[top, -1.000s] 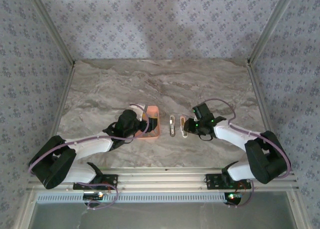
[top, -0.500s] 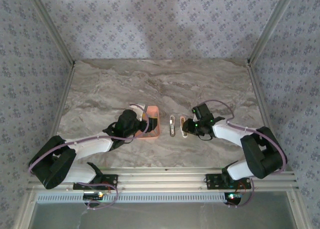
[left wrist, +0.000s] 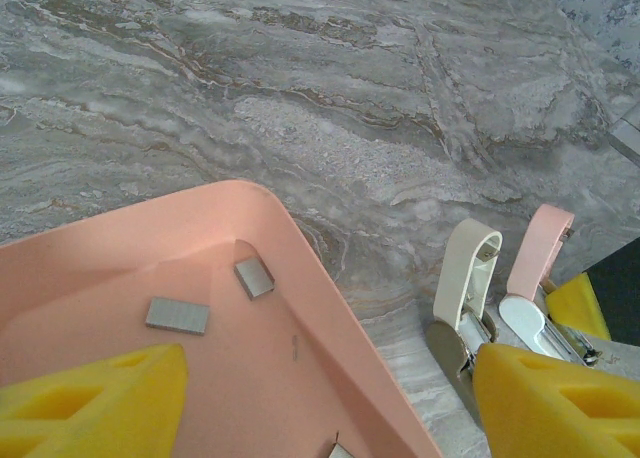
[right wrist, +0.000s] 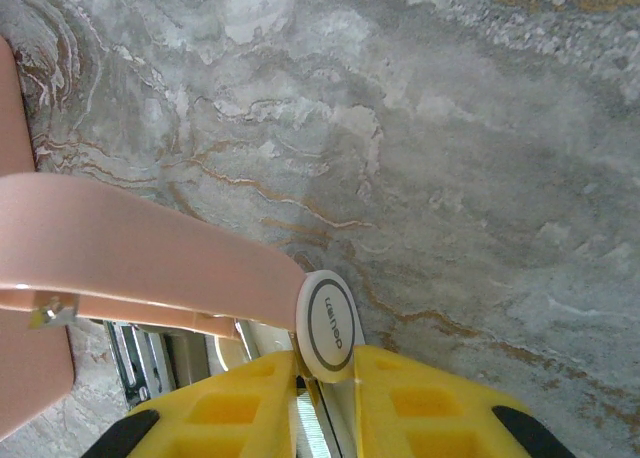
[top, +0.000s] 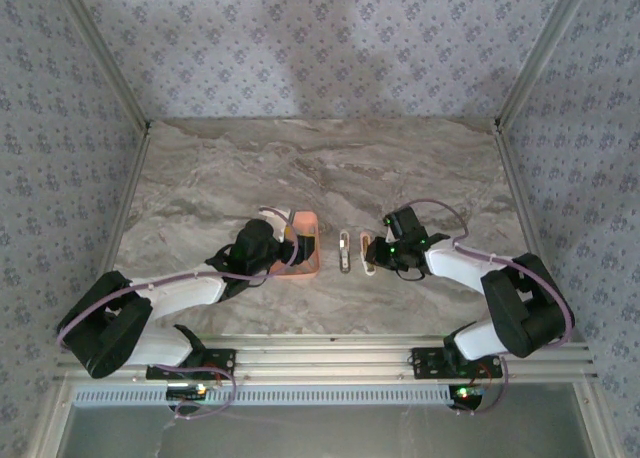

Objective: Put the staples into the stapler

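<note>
Left arm bent over salmon-orange square tray, which holds the grey metal staples. Left gripper wide apart, empty. Right arm extended. Right gripper pinches small pink-and-cream hinged stapler just right of tray.

Matt marble-look table, smooth salmon plastic tray, grey metal staples; satin pink plastic stapler

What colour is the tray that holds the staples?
Salmon pink; the tray shows best in the left wrist view.
</note>
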You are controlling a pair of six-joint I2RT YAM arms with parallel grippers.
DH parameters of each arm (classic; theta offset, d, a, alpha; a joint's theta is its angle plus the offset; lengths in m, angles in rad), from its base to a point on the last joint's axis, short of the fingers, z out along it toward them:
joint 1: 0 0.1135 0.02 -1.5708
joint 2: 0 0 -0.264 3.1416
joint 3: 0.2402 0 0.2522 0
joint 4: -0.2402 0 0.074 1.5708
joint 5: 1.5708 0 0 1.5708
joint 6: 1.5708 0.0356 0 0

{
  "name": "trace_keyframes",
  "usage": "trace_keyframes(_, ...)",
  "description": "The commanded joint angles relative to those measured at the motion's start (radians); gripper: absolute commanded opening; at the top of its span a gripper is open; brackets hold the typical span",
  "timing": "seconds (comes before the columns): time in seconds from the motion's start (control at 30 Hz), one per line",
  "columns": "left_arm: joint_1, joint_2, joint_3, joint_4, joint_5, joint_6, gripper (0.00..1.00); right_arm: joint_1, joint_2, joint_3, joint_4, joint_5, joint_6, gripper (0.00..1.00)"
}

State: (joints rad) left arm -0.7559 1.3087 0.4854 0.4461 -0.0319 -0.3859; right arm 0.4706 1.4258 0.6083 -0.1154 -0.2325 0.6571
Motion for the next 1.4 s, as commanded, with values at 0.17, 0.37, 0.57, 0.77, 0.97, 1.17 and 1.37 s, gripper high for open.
trace_keyframes(0.17,-0.008,-0.063,-0.016,0.011,-0.012,0.003,0.75,0.028,0.005,-0.026,-0.093,0.056,-0.019,0.18)
trace_keyframes(0.37,-0.008,-0.084,-0.022,-0.002,-0.019,0.005,0.75,0.033,-0.038,-0.001,-0.114,0.066,-0.02,0.22)
trace_keyframes(0.57,-0.008,-0.11,-0.036,-0.01,-0.029,0.004,0.75,0.032,-0.097,0.023,-0.134,0.071,-0.02,0.29)
trace_keyframes(0.77,-0.006,-0.127,-0.045,-0.01,-0.037,0.005,0.75,0.03,-0.084,0.04,-0.131,0.065,-0.06,0.32)
trace_keyframes(0.97,-0.006,-0.127,-0.046,-0.011,-0.042,0.005,0.75,0.029,-0.049,0.042,-0.116,0.058,-0.06,0.32)
trace_keyframes(1.17,-0.008,-0.125,-0.048,-0.011,-0.043,0.008,0.75,0.03,-0.024,0.025,-0.108,0.051,-0.061,0.31)
trace_keyframes(1.37,-0.007,-0.117,-0.044,-0.009,-0.046,0.012,0.75,0.029,-0.019,0.007,-0.11,0.048,-0.063,0.28)
